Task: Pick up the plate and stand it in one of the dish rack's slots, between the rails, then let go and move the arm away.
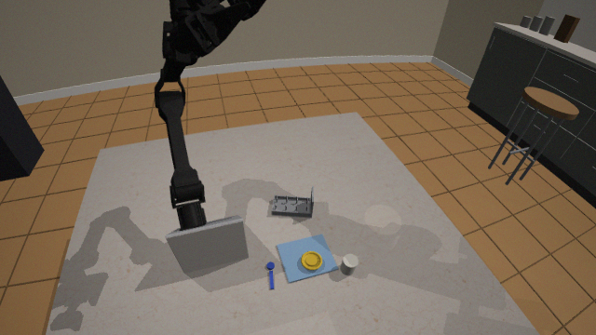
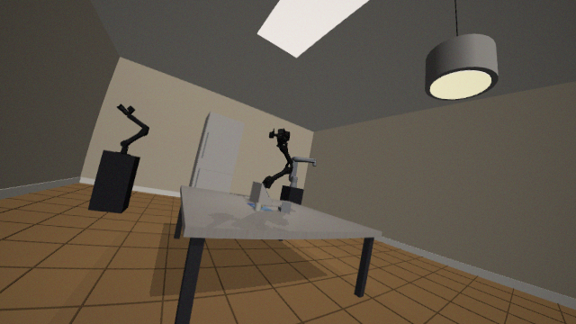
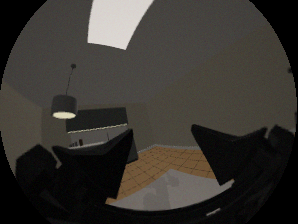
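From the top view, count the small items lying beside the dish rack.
3, all in front of the dish rack: a yellow plate on the blue mat, a blue spoon left of it, a white cup right of it.

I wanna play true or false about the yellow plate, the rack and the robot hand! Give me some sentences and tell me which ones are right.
1. The yellow plate lies flat on a blue mat. True.
2. The plate stands in the dish rack. False: the rack holds nothing.
3. The gripper is open and holds nothing. True.
4. A blue spoon lies inside the rack. False: it lies on the table, left of the mat.
5. A white cup stands right of the mat. True.
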`<state>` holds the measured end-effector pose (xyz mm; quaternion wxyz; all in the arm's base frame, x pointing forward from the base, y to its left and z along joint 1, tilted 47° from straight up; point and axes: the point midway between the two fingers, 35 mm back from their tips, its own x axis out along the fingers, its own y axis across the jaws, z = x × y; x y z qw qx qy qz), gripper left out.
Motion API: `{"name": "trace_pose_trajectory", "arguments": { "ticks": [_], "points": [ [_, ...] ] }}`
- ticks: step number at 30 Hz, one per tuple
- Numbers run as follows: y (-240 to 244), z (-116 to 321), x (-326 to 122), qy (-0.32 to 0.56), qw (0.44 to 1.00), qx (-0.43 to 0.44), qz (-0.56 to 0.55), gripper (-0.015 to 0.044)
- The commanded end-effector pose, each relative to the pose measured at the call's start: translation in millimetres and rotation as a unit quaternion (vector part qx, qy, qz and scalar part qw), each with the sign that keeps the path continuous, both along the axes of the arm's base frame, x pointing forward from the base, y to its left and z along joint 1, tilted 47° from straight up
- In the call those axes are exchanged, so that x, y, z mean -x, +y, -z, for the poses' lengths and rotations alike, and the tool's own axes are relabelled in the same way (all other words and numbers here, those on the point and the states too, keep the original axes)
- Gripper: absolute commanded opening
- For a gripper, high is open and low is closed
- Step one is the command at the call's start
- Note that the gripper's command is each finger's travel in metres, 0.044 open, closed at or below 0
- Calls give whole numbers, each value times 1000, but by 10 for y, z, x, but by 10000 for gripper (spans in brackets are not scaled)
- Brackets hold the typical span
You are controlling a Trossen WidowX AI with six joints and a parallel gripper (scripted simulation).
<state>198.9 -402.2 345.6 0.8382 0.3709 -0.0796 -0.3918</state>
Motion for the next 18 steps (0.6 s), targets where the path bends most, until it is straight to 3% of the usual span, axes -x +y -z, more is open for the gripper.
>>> {"name": "trace_pose_trajectory", "arguments": {
  "ticks": [1,18],
  "points": [
    [-17,242,-163,42,999,-17,-28,400],
    [285,1556,-854,237,944,-98,-207,400]
  ]
}}
